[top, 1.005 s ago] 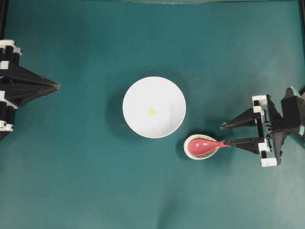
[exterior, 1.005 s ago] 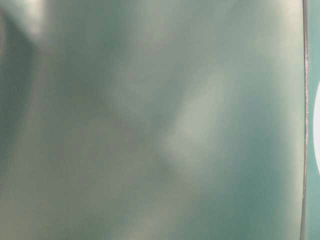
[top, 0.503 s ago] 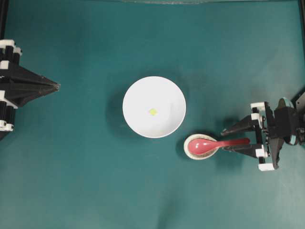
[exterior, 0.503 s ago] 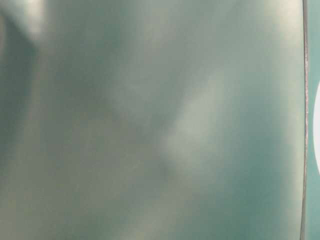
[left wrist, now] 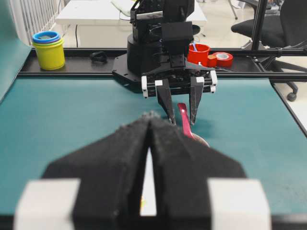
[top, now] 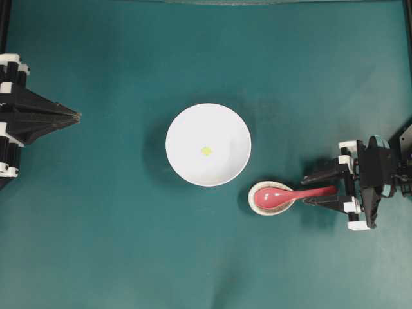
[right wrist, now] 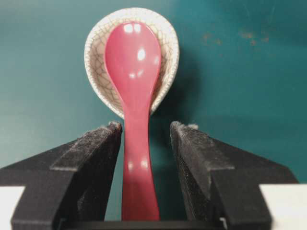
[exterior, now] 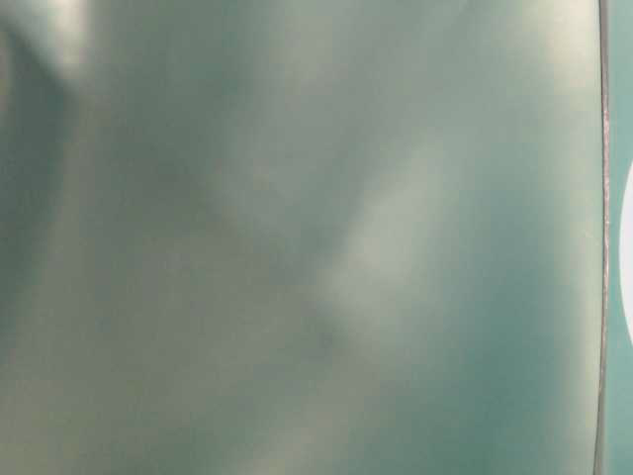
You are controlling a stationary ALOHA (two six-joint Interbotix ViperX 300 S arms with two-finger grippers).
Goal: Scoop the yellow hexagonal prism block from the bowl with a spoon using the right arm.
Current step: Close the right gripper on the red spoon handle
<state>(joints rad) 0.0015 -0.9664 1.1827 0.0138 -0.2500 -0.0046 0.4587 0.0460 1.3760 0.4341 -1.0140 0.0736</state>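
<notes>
Narrowed around spoon point(right wrist: 136, 120) handle since a second ago | right gripper point(right wrist: 144, 132) part-open, nothing clamped | grasp imminent

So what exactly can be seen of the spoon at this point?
The spoon is glossy pink-red, plastic or glazed ceramic by its look, with a deep oval scoop and a short straight handle. Its scoop lies in a small crackle-glazed rest; the handle sticks out between the open fingers of the right gripper. One finger looks close to the handle, the other clearly apart.
</notes>
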